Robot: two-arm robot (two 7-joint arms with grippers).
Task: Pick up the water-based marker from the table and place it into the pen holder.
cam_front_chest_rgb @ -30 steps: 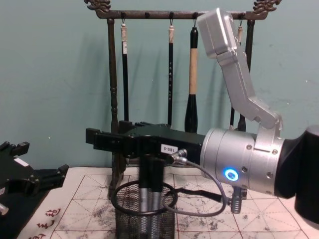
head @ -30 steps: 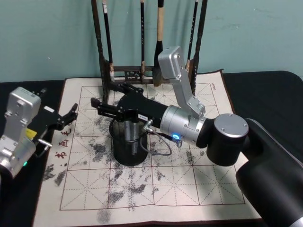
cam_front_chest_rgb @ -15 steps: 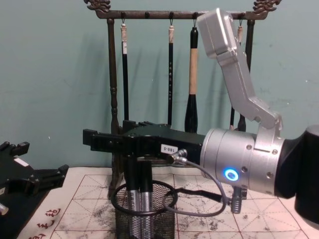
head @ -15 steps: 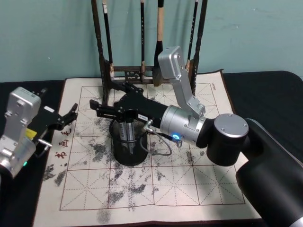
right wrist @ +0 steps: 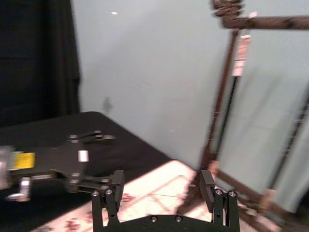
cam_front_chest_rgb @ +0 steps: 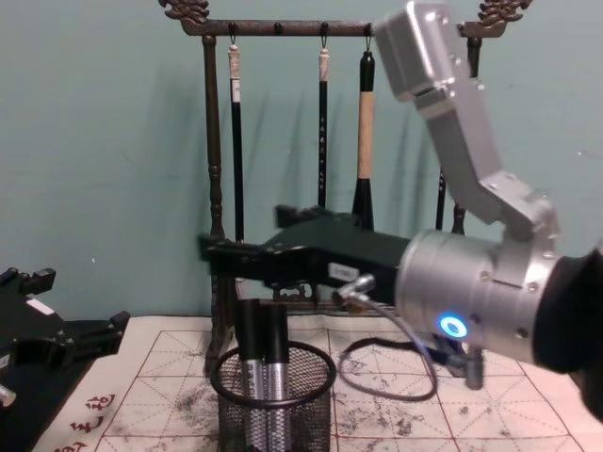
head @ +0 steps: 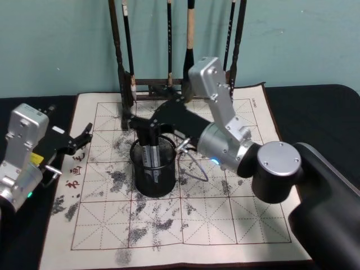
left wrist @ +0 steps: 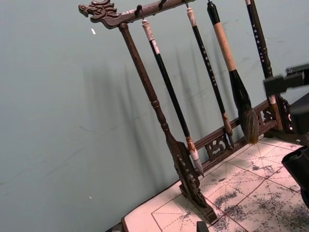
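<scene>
The black wire-mesh pen holder (head: 153,181) (cam_front_chest_rgb: 306,424) stands on the cream calligraphy mat (head: 225,219) on the table. The water-based marker (cam_front_chest_rgb: 251,363) (head: 151,153), silver with a black cap, stands upright inside it beside a second similar barrel. My right gripper (head: 130,122) (cam_front_chest_rgb: 209,252) hovers just above the holder's rim, clear of the marker. Its fingers (right wrist: 112,186) are open with nothing between them. My left gripper (head: 81,138) (cam_front_chest_rgb: 89,337) rests open at the mat's left edge.
A tall dark wooden rack (head: 169,84) (left wrist: 186,164) with several hanging brushes stands just behind the holder and the right arm. A grey cable (cam_front_chest_rgb: 382,363) loops under the right wrist. The front of the mat is ink-stained.
The marker went from the right gripper's grasp down into the pen holder. The right gripper let it go, then lifted and drew back to the right. The left arm stayed still.
</scene>
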